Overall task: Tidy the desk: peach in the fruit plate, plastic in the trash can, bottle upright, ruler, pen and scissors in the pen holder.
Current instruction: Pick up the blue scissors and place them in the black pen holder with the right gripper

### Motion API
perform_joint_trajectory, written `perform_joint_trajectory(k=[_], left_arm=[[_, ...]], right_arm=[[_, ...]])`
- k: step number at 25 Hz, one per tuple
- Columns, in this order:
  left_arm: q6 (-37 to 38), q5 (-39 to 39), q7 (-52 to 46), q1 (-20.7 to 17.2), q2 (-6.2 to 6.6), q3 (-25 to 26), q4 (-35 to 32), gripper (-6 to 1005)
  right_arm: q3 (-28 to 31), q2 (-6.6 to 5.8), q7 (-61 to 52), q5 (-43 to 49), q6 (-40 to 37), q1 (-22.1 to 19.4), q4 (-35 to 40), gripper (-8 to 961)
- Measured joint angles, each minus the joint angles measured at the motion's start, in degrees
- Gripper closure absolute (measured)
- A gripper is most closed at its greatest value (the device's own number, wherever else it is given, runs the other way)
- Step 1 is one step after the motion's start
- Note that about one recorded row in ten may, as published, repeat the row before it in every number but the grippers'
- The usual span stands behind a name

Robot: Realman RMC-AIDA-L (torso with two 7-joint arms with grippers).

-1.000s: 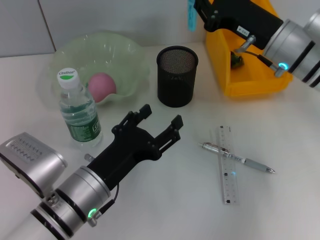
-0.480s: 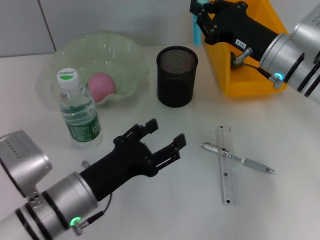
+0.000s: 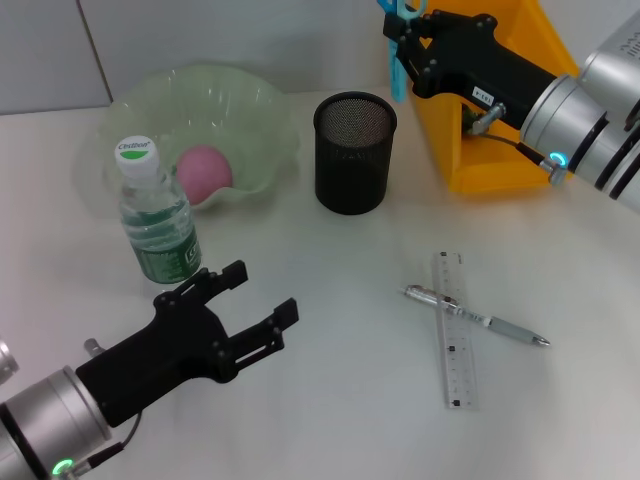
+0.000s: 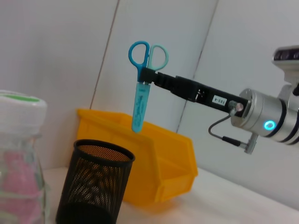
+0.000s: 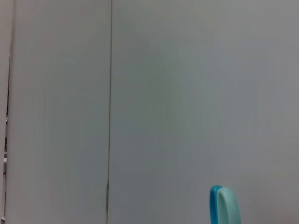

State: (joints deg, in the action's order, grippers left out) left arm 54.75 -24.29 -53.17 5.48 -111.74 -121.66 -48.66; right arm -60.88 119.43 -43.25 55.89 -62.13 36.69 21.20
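My right gripper (image 3: 398, 30) is shut on blue scissors (image 4: 141, 88), which hang blades down above and slightly behind the black mesh pen holder (image 3: 354, 152). In the right wrist view only the scissors' handle (image 5: 224, 204) shows. The pink peach (image 3: 203, 170) lies in the pale green fruit plate (image 3: 245, 110). A water bottle (image 3: 155, 216) stands upright in front of the plate. A clear ruler (image 3: 456, 327) and a silver pen (image 3: 475, 317) lie crossed on the desk at the right. My left gripper (image 3: 258, 302) hovers open low at the front left, holding nothing.
A yellow bin (image 3: 500, 130) stands at the back right, behind my right arm, with something small and dark inside. A grey wall runs close behind the desk.
My right gripper lowered the scissors. My left arm drew back toward the front left, away from the desk centre.
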Motion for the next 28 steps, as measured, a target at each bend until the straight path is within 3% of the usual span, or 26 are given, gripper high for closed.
perform_joint_trajectory(k=[1, 6, 28], left_arm=[[0.85, -3.9, -0.76, -0.51, 0.08, 2.44, 0.29, 162], [2.5, -6.22, -1.03, -0.07, -0.3, 3.84, 1.24, 161], [5.7, -8.14, -1.87, 1.87, -1.16, 4.16, 3.25, 161]], right_arm=[[-0.03, 0.02, -0.02, 0.0, 0.01, -0.04, -0.08, 858], [-0.11, 0.13, -0.05, 0.0, -0.09, 0.6, -2.06, 857], [0.15, 0.35, 0.4, 0.01, 4.61, 3.98, -6.43, 854]])
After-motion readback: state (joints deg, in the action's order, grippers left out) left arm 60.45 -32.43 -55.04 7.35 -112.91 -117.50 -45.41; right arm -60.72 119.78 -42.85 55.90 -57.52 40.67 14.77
